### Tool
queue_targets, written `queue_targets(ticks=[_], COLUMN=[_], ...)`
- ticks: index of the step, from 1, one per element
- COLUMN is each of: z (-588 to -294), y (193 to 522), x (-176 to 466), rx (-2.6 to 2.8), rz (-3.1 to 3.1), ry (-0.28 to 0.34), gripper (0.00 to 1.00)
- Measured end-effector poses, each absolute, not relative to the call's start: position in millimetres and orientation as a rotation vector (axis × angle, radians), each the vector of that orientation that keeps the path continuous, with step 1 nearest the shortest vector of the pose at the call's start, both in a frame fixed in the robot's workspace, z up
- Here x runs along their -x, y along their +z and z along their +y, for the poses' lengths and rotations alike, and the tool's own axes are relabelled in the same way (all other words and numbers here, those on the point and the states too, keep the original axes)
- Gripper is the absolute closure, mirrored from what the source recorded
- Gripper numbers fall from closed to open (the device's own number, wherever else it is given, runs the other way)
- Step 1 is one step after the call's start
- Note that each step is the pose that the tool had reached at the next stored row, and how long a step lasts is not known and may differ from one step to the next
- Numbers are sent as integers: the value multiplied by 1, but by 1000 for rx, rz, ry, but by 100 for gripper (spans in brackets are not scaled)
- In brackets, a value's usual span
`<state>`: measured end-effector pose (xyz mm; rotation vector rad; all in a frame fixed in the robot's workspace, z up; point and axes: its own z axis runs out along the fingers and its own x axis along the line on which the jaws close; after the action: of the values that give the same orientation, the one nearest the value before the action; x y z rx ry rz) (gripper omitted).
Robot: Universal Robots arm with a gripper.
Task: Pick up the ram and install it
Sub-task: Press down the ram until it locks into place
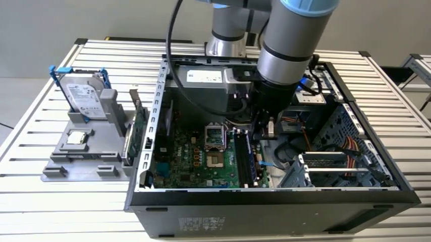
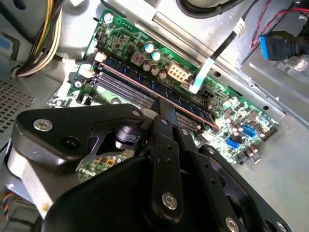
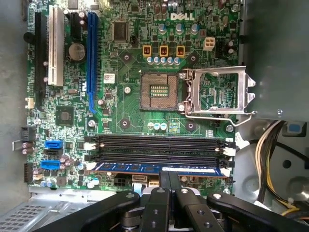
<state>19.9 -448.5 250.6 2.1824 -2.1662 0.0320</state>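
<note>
- Exterior view: the arm reaches down into the open computer case (image 1: 269, 199), its gripper (image 1: 263, 132) low over the green motherboard (image 1: 192, 161); the ram (image 1: 248, 156) stands on edge in the memory slots directly under it. On the slatted table (image 1: 40, 196) a silver hard drive (image 1: 86, 101) sits upright in a grey holder (image 1: 84, 151)
- Second wrist view: the matte black gripper (image 2: 163, 113) has its fingers pressed together, tips touching the thin top edge of the ram (image 2: 159, 94), a long narrow dark stick seated in its slot
- First wrist view: the gripper (image 3: 169, 175) fingertips meet against the ram (image 3: 159, 168), blue-edged with a pale label, in the slot nearest them; three black slots (image 3: 159, 145) lie parallel beside it, then the shiny metal CPU socket frame (image 3: 219, 92)
</note>
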Motion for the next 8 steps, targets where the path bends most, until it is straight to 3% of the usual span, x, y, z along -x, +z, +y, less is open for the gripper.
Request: queue_targets(ticks=[8], z=[-448], y=[269], x=[-20], rx=[-2182], rz=[-2166], ry=[31], gripper=[100])
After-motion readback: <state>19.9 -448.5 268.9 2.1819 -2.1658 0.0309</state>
